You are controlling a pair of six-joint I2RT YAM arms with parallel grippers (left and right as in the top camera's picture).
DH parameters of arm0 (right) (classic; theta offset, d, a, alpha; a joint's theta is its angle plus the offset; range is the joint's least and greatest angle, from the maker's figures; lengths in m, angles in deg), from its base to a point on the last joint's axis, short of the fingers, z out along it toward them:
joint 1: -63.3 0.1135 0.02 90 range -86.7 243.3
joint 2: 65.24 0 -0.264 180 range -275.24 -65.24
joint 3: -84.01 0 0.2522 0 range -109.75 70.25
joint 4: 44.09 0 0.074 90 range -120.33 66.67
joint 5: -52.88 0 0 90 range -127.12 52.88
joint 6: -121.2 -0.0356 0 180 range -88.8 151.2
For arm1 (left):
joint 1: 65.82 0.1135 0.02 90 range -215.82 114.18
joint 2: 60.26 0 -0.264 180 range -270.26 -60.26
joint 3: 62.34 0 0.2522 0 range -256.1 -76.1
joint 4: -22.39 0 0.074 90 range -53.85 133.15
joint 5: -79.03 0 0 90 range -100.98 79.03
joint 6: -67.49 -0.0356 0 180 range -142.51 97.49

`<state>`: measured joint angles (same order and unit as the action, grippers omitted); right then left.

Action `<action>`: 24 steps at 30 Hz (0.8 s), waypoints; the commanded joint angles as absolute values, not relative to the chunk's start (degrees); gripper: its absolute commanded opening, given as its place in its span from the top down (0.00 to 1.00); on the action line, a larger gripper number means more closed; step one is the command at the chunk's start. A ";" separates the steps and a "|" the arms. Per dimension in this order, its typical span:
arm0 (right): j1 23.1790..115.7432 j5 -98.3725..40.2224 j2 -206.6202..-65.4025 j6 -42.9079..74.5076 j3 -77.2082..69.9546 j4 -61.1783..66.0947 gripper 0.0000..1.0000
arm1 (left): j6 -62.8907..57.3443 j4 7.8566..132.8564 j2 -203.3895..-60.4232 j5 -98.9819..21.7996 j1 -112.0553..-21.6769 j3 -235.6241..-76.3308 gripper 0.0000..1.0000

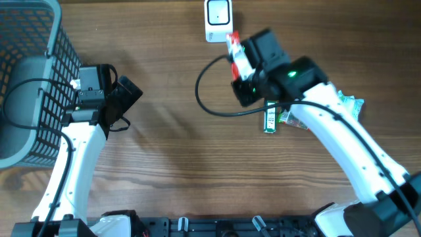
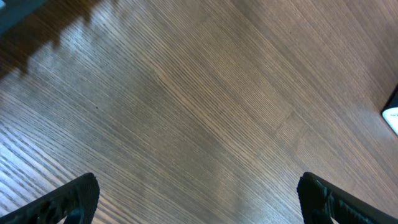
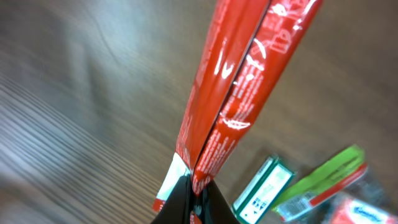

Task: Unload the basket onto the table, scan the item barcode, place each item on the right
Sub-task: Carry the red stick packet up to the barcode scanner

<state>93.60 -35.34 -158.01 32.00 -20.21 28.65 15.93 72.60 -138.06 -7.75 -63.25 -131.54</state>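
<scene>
Fingers of the right arm pinch one red packet near one scanner; left fingers spread wide

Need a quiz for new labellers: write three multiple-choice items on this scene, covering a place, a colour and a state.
1. Where is the white scanner in the overhead view? A top edge, middle; B bottom left; C bottom right.
2. What colour is the packet in the right claw? A blue; B red; C yellow.
3. How is the left claw? A shut on a cup; B shut, empty; C open, empty.
Answers: 1 A, it sits by the top edge. 2 B, red wrapper fills the right wrist view. 3 C, its fingers stand wide apart.
</scene>
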 commanded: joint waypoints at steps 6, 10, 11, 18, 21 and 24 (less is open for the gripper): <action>93.58 -39.07 -162.21 36.02 -46.89 40.65 0.96 | 15.27 72.42 -138.23 -6.81 -63.42 -131.61 0.00; 93.62 -48.84 -169.99 37.70 -59.48 44.11 0.96 | 15.27 72.42 -138.23 -6.81 -63.42 -131.61 0.00; 93.62 -49.61 -171.36 38.75 -60.58 43.84 0.96 | 15.27 72.42 -138.23 -6.81 -63.42 -131.61 0.00; 93.67 -66.92 -186.97 46.73 -61.01 38.51 0.96 | 15.27 72.42 -138.23 -6.81 -63.42 -131.61 0.00; 93.67 -72.76 -193.42 51.23 -60.99 32.52 0.96 | 15.27 72.42 -138.23 -6.81 -63.42 -131.61 0.00; 93.67 -77.61 -199.65 59.14 -60.95 23.74 0.96 | 15.27 72.42 -138.23 -6.81 -63.42 -131.61 0.00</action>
